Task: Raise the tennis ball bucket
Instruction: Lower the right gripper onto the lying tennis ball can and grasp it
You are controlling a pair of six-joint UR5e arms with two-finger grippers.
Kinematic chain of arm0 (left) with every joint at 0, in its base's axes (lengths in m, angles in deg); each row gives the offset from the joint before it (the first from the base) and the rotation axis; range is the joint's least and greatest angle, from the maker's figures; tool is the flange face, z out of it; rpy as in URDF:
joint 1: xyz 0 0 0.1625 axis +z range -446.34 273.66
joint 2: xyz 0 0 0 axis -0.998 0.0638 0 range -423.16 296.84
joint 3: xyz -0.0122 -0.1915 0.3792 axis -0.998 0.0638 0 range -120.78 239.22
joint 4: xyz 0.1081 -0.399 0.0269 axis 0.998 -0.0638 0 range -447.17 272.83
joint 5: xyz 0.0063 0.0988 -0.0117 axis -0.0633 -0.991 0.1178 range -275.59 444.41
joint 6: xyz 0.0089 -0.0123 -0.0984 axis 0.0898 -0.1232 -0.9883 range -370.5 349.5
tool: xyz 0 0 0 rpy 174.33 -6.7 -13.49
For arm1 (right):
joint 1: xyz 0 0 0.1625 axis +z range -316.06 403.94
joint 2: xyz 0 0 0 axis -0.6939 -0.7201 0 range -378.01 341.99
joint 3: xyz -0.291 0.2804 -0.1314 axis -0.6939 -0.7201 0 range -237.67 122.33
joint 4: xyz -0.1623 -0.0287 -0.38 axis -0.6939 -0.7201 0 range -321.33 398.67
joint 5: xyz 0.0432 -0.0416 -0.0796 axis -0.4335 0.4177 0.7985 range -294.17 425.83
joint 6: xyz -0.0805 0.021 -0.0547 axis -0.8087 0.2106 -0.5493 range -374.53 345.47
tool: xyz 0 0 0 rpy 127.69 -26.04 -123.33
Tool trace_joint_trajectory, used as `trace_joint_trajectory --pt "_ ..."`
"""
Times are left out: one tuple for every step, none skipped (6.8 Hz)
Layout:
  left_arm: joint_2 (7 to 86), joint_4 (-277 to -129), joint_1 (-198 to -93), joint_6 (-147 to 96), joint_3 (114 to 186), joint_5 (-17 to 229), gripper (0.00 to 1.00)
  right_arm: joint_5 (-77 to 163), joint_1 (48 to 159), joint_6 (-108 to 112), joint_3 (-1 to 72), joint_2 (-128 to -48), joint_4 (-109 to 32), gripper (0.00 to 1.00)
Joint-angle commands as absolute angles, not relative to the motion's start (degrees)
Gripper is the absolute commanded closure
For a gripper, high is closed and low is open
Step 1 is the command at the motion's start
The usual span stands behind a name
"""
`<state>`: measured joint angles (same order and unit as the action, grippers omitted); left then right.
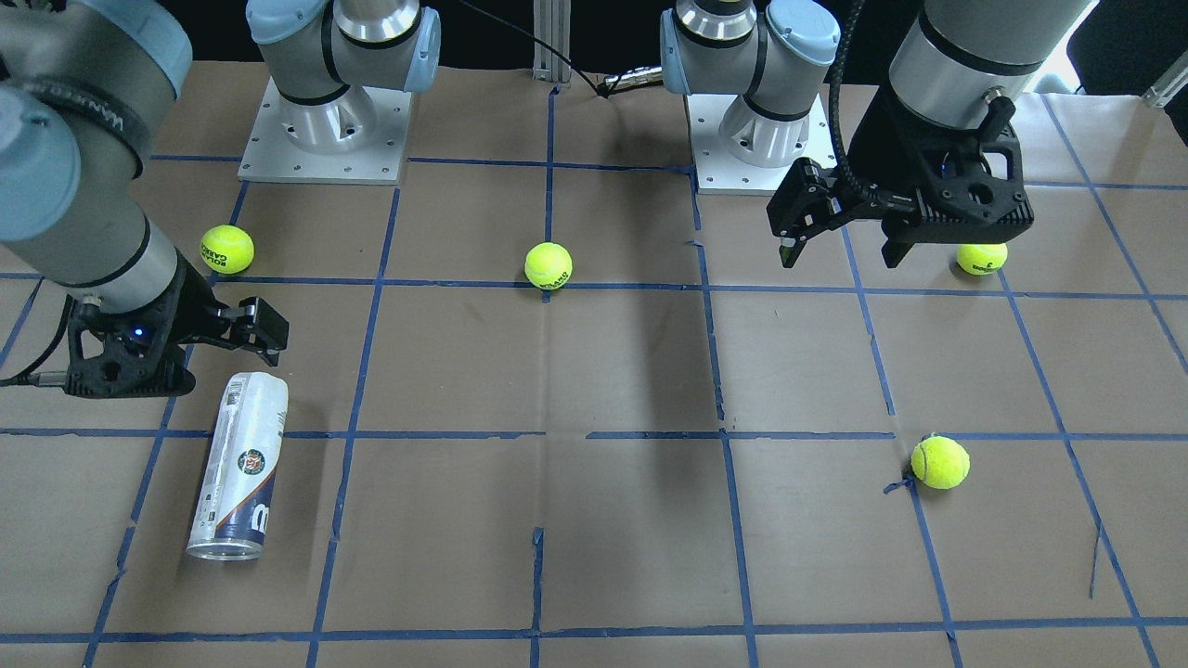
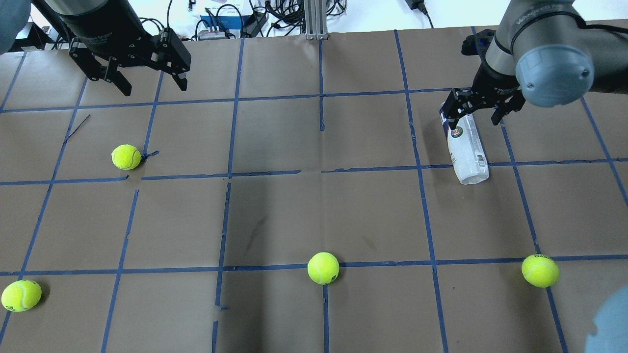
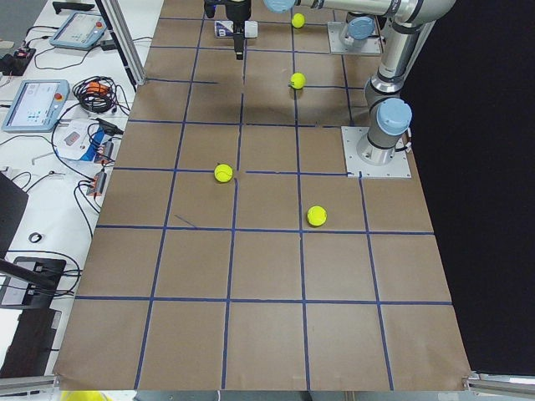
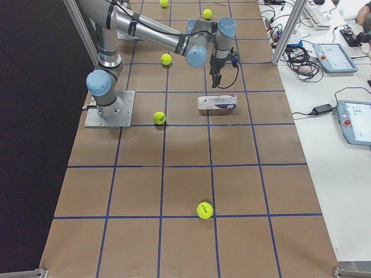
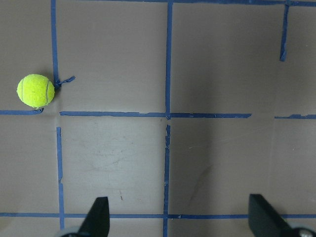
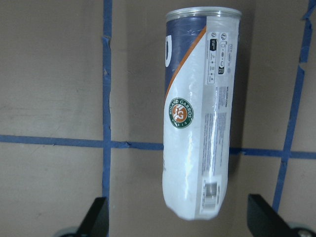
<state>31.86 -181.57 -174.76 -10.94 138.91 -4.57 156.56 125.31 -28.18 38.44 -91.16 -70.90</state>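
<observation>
Table: brown paper [image 1: 631, 371] gridded in blue tape.
Tennis ball bucket [image 6: 197, 113]: lies on its side across a tape line at my right-hand end, held by nothing.
Long axis: points straight ahead in my right wrist view, crosswise to the finger line.
Right gripper [image 6: 178, 224]: hangs above it, spread wider than the tube, empty.
Left gripper [image 2: 153, 88]: wide open, empty, well apart, so the right looks the likelier to lift.
Tennis ball [image 1: 227, 249]: nearest stray, clear of the bucket.
</observation>
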Motion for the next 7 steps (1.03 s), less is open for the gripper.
trace_joint_trajectory --pt "31.9 -181.6 -174.8 -10.9 138.9 -4.6 0.00 156.8 124.5 -32.7 38.8 -86.5 -76.6 0.00" --pt "31.9 -181.6 -174.8 -10.9 138.8 -4.6 0.00 158.0 124.3 -32.6 38.9 -85.1 -77.9 0.00" --pt "31.9 -181.6 -174.8 -10.9 138.9 -4.6 0.00 158.0 124.3 -32.4 38.8 -83.4 -79.2 0.00" --pt "31.9 -181.6 -174.8 -10.9 138.9 -4.7 0.00 157.9 124.3 -32.2 38.8 -82.5 -80.0 0.00" --pt "31.9 -181.6 -174.8 -10.9 138.9 -4.7 0.00 157.6 124.3 -31.6 38.7 -81.6 -80.1 0.00" --pt "31.9 -181.7 -174.8 -10.9 138.9 -4.7 0.00 157.5 124.3 -31.6 38.8 -80.3 -81.6 0.00" --pt "31.9 -181.6 -174.8 -10.9 138.8 -4.7 0.00 158.1 124.3 -31.8 38.9 -79.5 -82.0 0.00"
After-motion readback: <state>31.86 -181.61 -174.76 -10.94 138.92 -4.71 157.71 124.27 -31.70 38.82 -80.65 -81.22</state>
